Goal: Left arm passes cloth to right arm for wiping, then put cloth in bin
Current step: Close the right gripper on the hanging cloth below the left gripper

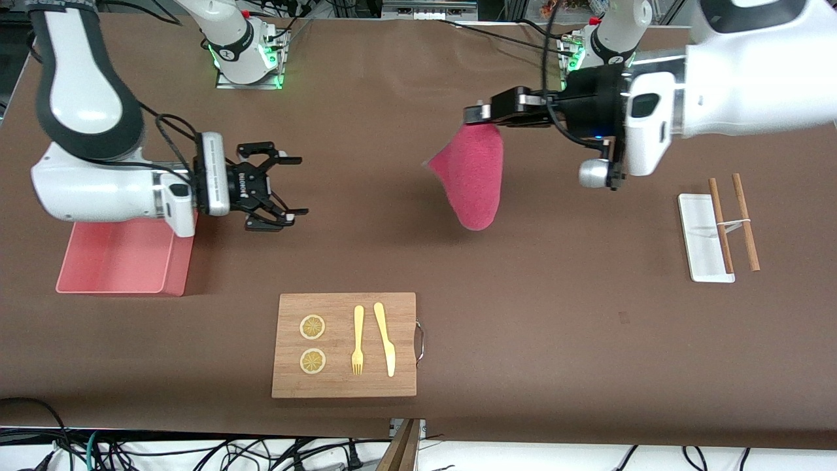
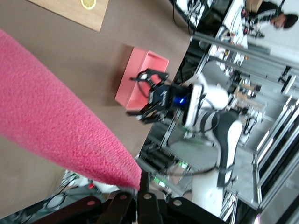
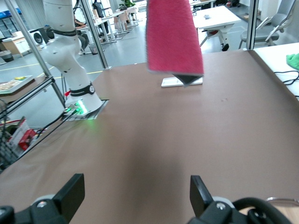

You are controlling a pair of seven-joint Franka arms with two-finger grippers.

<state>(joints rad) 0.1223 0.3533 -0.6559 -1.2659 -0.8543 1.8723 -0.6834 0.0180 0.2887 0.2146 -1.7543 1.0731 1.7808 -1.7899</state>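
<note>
My left gripper is shut on the top corner of the magenta-pink cloth, which hangs in the air over the middle of the table. In the left wrist view the cloth covers the left part of the frame and its corner sits between the fingers. My right gripper is open and empty, level with the cloth, beside the pink bin. The right wrist view shows its open fingers pointing at the hanging cloth. The right gripper also shows in the left wrist view.
A wooden cutting board with two lemon slices, a fork and a knife lies nearest the front camera. A small white tray with wooden chopsticks lies toward the left arm's end. Arm bases stand along the table's top edge.
</note>
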